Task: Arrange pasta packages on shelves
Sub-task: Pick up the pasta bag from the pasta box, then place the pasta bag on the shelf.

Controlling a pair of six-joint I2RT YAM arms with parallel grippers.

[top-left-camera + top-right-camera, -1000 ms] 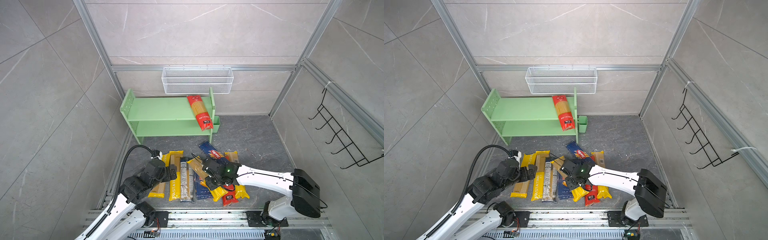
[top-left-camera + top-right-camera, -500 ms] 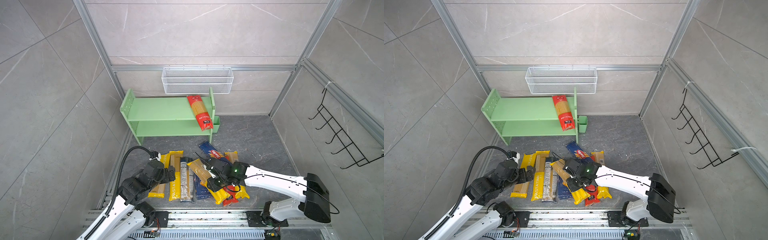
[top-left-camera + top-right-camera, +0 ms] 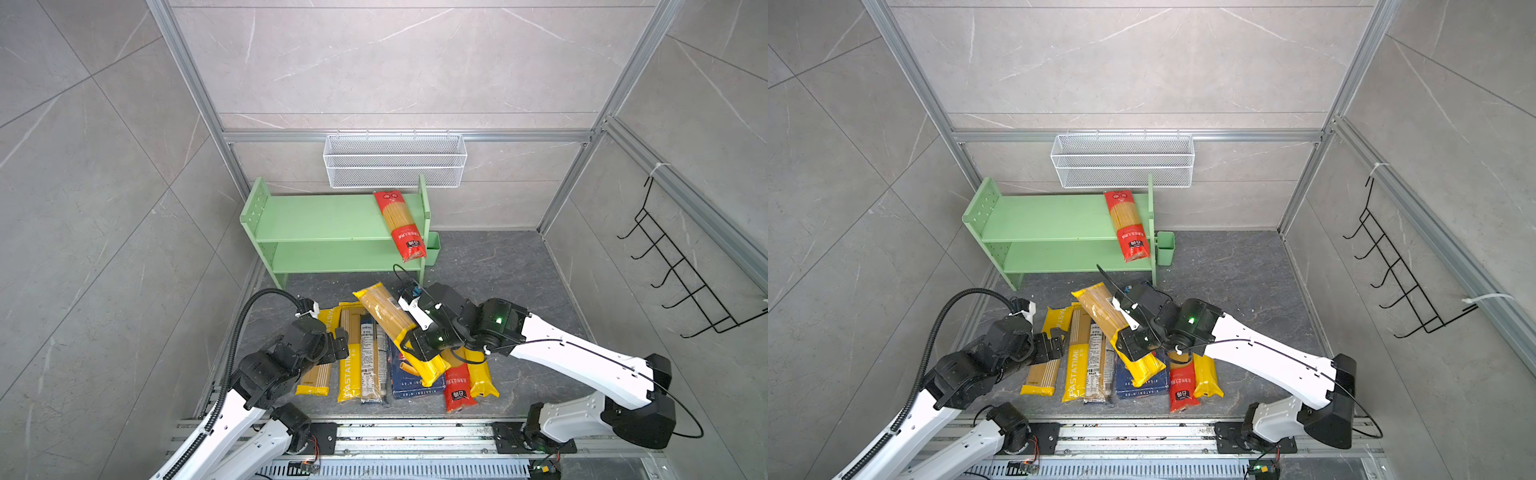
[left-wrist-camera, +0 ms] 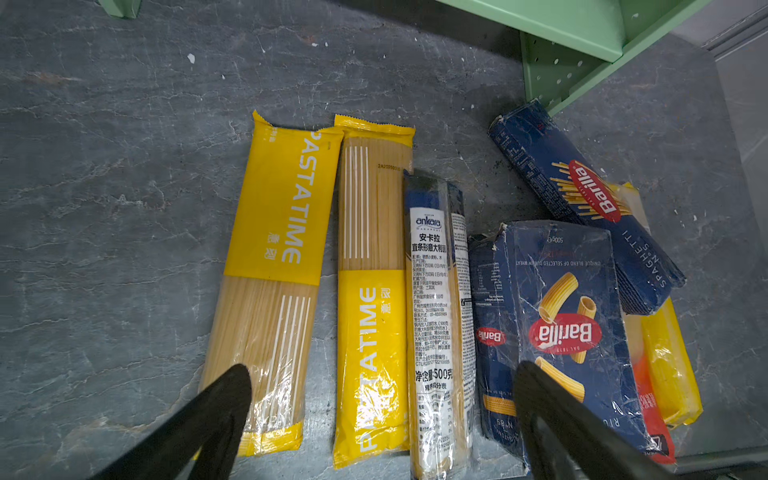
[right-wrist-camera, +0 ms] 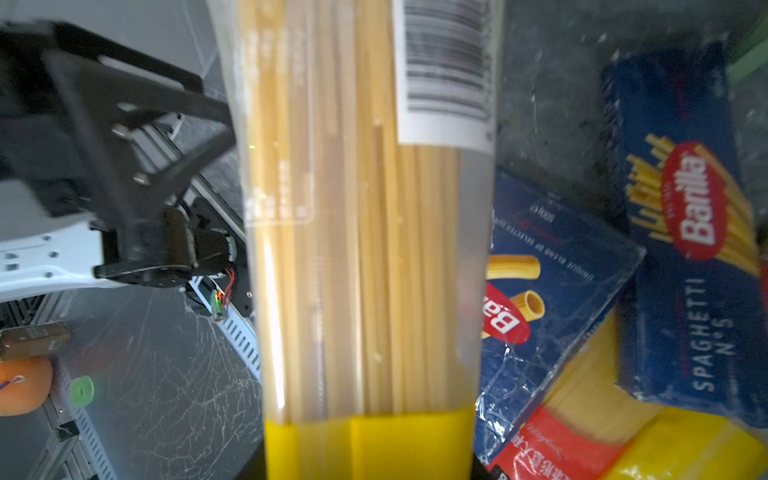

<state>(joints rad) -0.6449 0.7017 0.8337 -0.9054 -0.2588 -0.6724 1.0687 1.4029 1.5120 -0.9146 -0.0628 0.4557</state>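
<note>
The right gripper, clamped on a yellow-ended spaghetti bag, has lifted it off the floor pile, angled toward the green shelf unit; shelving likely follows. The left gripper hangs spread apart over the near-left packs.

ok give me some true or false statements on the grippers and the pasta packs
1. The right gripper grips a yellow-ended spaghetti bag. True.
2. The left gripper is shut on a PASTATIME bag. False: it is open and holds nothing.
3. A red-ended spaghetti bag lies on the green shelf's top board. True.
4. Two Barilla boxes sit on the lower board. False: the Barilla rigatoni box and Barilla spaghetti box lie on the floor.
</note>
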